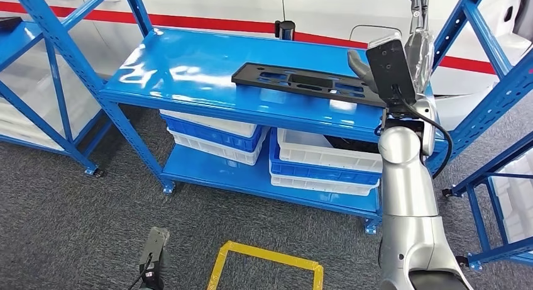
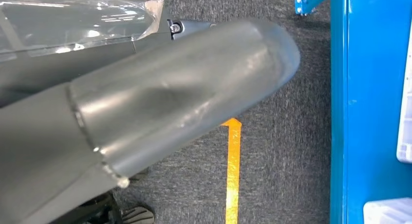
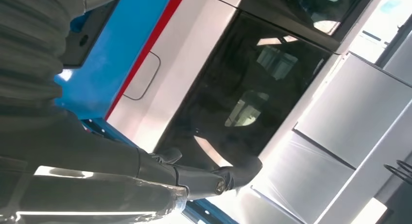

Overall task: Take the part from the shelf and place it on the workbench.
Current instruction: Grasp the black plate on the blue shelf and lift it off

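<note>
The part (image 1: pixel 302 82) is a long flat black plate with cut-outs, lying on the top board of the blue shelf (image 1: pixel 182 70) toward its right end. My right hand (image 1: pixel 412 48) is raised at the plate's right end, fingers pointing straight up and thumb spread toward the plate, holding nothing. In the right wrist view a corner of the black part (image 3: pixel 85 39) lies beside the ribbed cover, and a dark finger (image 3: pixel 209 178) stretches out in free air. My left arm (image 1: pixel 153 252) hangs low by the floor. Its thick grey thumb (image 2: pixel 184 97) is extended with nothing against it.
White and blue bins (image 1: pixel 324 158) are stacked on the shelf's lower board. Blue racks stand at the left (image 1: pixel 56 82) and right (image 1: pixel 496 95). A white vehicle with a red stripe (image 1: pixel 207 22) is behind the shelf. Yellow tape (image 1: pixel 267 262) marks a square on the grey carpet.
</note>
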`<state>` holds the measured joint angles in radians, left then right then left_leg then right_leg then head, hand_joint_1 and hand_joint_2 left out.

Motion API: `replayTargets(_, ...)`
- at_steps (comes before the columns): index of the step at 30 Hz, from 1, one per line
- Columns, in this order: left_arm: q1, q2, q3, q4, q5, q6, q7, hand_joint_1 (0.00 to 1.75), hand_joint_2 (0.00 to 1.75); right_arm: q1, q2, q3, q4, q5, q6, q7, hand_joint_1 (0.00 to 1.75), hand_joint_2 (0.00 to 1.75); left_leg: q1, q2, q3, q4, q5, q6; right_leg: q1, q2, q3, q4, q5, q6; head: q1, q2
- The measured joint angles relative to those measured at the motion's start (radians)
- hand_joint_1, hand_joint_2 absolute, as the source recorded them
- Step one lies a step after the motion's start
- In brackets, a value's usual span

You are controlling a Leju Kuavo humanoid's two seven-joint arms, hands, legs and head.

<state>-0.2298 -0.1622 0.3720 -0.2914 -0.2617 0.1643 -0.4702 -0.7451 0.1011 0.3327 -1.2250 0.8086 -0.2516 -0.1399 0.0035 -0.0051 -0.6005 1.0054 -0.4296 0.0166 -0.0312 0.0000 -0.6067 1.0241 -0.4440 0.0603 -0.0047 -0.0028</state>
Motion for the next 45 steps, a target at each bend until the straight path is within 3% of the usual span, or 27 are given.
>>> replayTargets(3, 0.0, 0.001, 0.002, 0.001, 0.002, -0.001, -0.003, 0.0, 0.0, -0.001, 0.003, 0.004, 0.006, -0.001, 0.0, -0.001, 0.0, 1.75, 0.004, 0.001, -0.004, 0.004, -0.004, -0.012, 0.003, 0.005, -0.002, 0.001, 0.0, -0.026, -0.003, 0.0)
replayTargets(5, -0.001, 0.002, 0.002, 0.002, 0.005, -0.001, -0.005, 0.0, 0.0, -0.004, 0.007, 0.008, 0.008, -0.002, 0.0, -0.002, 0.0, 1.75, 0.008, 0.002, -0.025, 0.051, -0.03, -0.021, 0.0, 0.007, 0.002, 0.001, -0.002, -0.038, -0.003, 0.0)
replayTargets(8, 0.0, 0.002, 0.003, 0.003, 0.009, -0.001, -0.006, 0.0, 0.0, -0.005, 0.01, 0.014, 0.012, -0.004, -0.001, -0.004, 0.0, 1.75, 0.009, 0.002, -0.129, 0.242, -0.106, -0.03, 0.005, 0.007, 0.006, 0.0, -0.007, -0.05, -0.004, 0.0)
replayTargets(9, 0.001, 0.002, 0.003, 0.004, 0.009, -0.001, -0.006, 0.0, 0.0, -0.005, 0.01, 0.015, 0.014, -0.004, -0.001, -0.004, 0.0, 1.75, 0.009, 0.002, -0.159, 0.287, -0.112, -0.029, 0.007, 0.008, 0.008, 0.0, -0.008, -0.052, -0.004, 0.0)
replayTargets(10, 0.001, 0.002, 0.003, 0.005, 0.01, -0.001, -0.006, 0.0, 0.0, -0.004, 0.01, 0.016, 0.016, -0.004, -0.001, -0.004, 0.0, 1.75, 0.009, 0.002, -0.171, 0.295, -0.1, -0.026, 0.01, 0.008, 0.01, 0.0, -0.01, -0.055, -0.004, 0.0)
replayTargets(11, 0.002, 0.002, 0.004, 0.005, 0.01, 0.0, -0.006, 0.0, 0.0, -0.004, 0.011, 0.016, 0.017, -0.004, -0.001, -0.004, 0.0, 1.75, 0.008, 0.002, -0.162, 0.263, -0.07, -0.02, 0.013, 0.009, 0.014, 0.0, -0.012, -0.057, -0.004, 0.0)
replayTargets(13, 0.001, 0.004, 0.005, 0.006, 0.01, 0.0, -0.006, 0.0, 0.0, -0.006, 0.013, 0.017, 0.017, -0.004, -0.001, -0.005, 0.0, 1.75, 0.003, 0.002, -0.101, 0.126, 0.005, -0.002, 0.017, 0.009, 0.024, 0.0, -0.018, -0.061, -0.003, 0.0)
replayTargets(15, 0.0, 0.007, 0.006, 0.006, 0.01, 0.0, -0.007, 0.0, 0.0, -0.01, 0.015, 0.017, 0.019, -0.005, -0.001, -0.007, 0.0, 1.75, -0.006, 0.004, -0.055, 0.029, 0.036, 0.012, 0.02, 0.01, 0.027, -0.002, -0.023, -0.059, -0.002, 0.0)
replayTargets(17, -0.001, 0.007, 0.006, 0.007, 0.01, 0.0, -0.008, 0.0, 0.0, -0.012, 0.016, 0.018, 0.02, -0.007, -0.001, -0.009, 0.0, 1.75, -0.013, 0.006, -0.048, 0.011, 0.031, 0.018, 0.019, 0.011, 0.026, -0.006, -0.026, -0.05, -0.003, 0.0)
replayTargets(20, -0.002, 0.007, 0.007, 0.007, 0.01, 0.001, -0.008, 0.0, 0.0, -0.015, 0.019, 0.017, 0.02, -0.009, -0.005, -0.01, 0.0, 1.75, -0.005, 0.007, -0.024, -0.019, 0.037, 0.026, 0.023, 0.007, 0.014, 0.021, -0.042, -0.039, -0.002, 0.0)
replayTargets(23, -0.004, 0.006, 0.007, 0.007, 0.01, 0.001, -0.008, 0.0, 0.0, -0.013, 0.017, 0.018, 0.022, -0.011, -0.007, -0.01, 0.0, 1.75, -0.003, 0.007, -0.007, -0.031, 0.034, 0.033, 0.021, 0.005, -0.081, 0.193, -0.1, -0.041, -0.001, 0.0)
replayTargets(25, -0.002, 0.005, 0.007, 0.007, 0.01, 0.0, -0.007, 0.0, 0.0, -0.006, 0.014, 0.018, 0.024, -0.012, -0.007, -0.01, 0.0, 1.75, -0.003, 0.004, -0.003, -0.029, 0.027, 0.032, 0.02, 0.005, -0.132, 0.261, -0.108, -0.031, 0.0, 0.0)
replayTargets(26, -0.001, 0.004, 0.007, 0.007, 0.01, 0.0, -0.007, 0.0, 0.0, -0.004, 0.013, 0.018, 0.025, -0.012, -0.007, -0.01, 0.0, 1.75, -0.003, 0.002, 0.0, -0.028, 0.023, 0.03, 0.018, 0.005, -0.129, 0.239, -0.088, -0.022, 0.0, 0.0)
replayTargets(28, 0.0, 0.004, 0.007, 0.007, 0.01, 0.0, -0.007, 0.0, 0.0, -0.003, 0.011, 0.017, 0.025, -0.013, -0.007, -0.01, 0.0, 1.75, -0.003, 0.0, 0.008, -0.021, 0.011, 0.023, 0.013, 0.0, -0.075, 0.102, -0.019, -0.005, 0.0, 0.0)
replayTargets(29, 0.0, 0.004, 0.007, 0.007, 0.01, -0.001, -0.007, 0.0, 0.0, -0.003, 0.011, 0.017, 0.025, -0.013, -0.008, -0.01, 0.0, 1.75, -0.004, 0.0, 0.011, -0.017, 0.004, 0.017, 0.012, -0.002, -0.044, 0.039, 0.007, -0.003, 0.0, 0.0)
replayTargets(31, -0.001, 0.003, 0.007, 0.007, 0.01, -0.003, -0.007, 0.0, 0.0, -0.002, 0.011, 0.017, 0.027, -0.014, -0.009, -0.011, 0.0, 1.75, -0.007, 0.001, 0.012, -0.011, -0.008, 0.007, 0.014, -0.003, -0.016, -0.018, 0.024, -0.016, 0.0, 0.0)
replayTargets(35, -0.002, 0.003, 0.007, 0.007, 0.007, -0.006, -0.007, 0.0, 0.0, -0.003, 0.011, 0.015, 0.027, -0.016, -0.011, -0.013, 0.0, 1.75, -0.001, 0.003, 0.003, 0.018, -0.032, -0.015, 0.009, 0.003, -0.001, -0.021, 0.016, -0.049, -0.001, 0.0)
replayTargets(36, -0.003, 0.003, 0.007, 0.007, 0.007, -0.007, -0.007, 0.0, 0.0, -0.004, 0.012, 0.016, 0.027, -0.016, -0.012, -0.014, 0.0, 1.75, 0.001, 0.003, -0.014, 0.056, -0.049, -0.021, 0.006, 0.003, 0.007, -0.023, 0.013, -0.055, -0.003, 0.0)
replayTargets(38, -0.003, 0.003, 0.007, 0.007, 0.006, -0.008, -0.007, 0.0, 0.0, -0.003, 0.013, 0.016, 0.027, -0.016, -0.012, -0.015, 0.0, 1.75, 0.006, 0.003, -0.089, 0.192, -0.098, -0.032, 0.006, 0.003, 0.019, -0.023, 0.003, -0.066, -0.005, 0.0)
replayTargets(40, 0.0, 0.003, 0.007, 0.007, 0.006, -0.008, -0.006, 0.0, 0.0, 0.0, 0.013, 0.017, 0.028, -0.016, -0.012, -0.015, 0.0, 1.75, 0.01, 0.003, -0.16, 0.292, -0.112, -0.037, 0.007, 0.005, 0.03, -0.023, -0.007, -0.069, -0.005, 0.0)
replayTargets(41, 0.0, 0.004, 0.007, 0.007, 0.006, -0.009, -0.006, 0.0, 0.0, 0.001, 0.013, 0.017, 0.028, -0.016, -0.012, -0.015, 0.0, 1.75, 0.01, 0.003, -0.168, 0.281, -0.087, -0.036, 0.008, 0.007, 0.037, -0.023, -0.013, -0.068, -0.005, 0.0)
replayTargets(42, 0.0, 0.004, 0.007, 0.007, 0.006, -0.011, -0.006, 0.0, 0.0, 0.002, 0.013, 0.017, 0.028, -0.015, -0.012, -0.015, 0.0, 1.75, 0.01, 0.003, -0.155, 0.232, -0.046, -0.033, 0.008, 0.008, 0.046, -0.023, -0.02, -0.065, -0.005, 0.0)
replayTargets(44, -0.001, 0.007, 0.006, 0.007, 0.005, -0.012, -0.006, 0.0, 0.0, 0.001, 0.015, 0.017, 0.029, -0.013, -0.012, -0.015, 0.0, 1.75, 0.008, 0.003, -0.094, 0.082, 0.036, -0.022, 0.01, 0.011, 0.064, -0.024, -0.034, -0.058, -0.004, 0.0)
replayTargets(45, -0.002, 0.007, 0.006, 0.007, 0.004, -0.013, -0.006, 0.0, 0.0, -0.001, 0.016, 0.017, 0.029, -0.011, -0.012, -0.016, 0.0, 1.75, 0.005, 0.003, -0.068, 0.03, 0.053, -0.015, 0.011, 0.012, 0.069, -0.026, -0.04, -0.053, -0.004, 0.0)
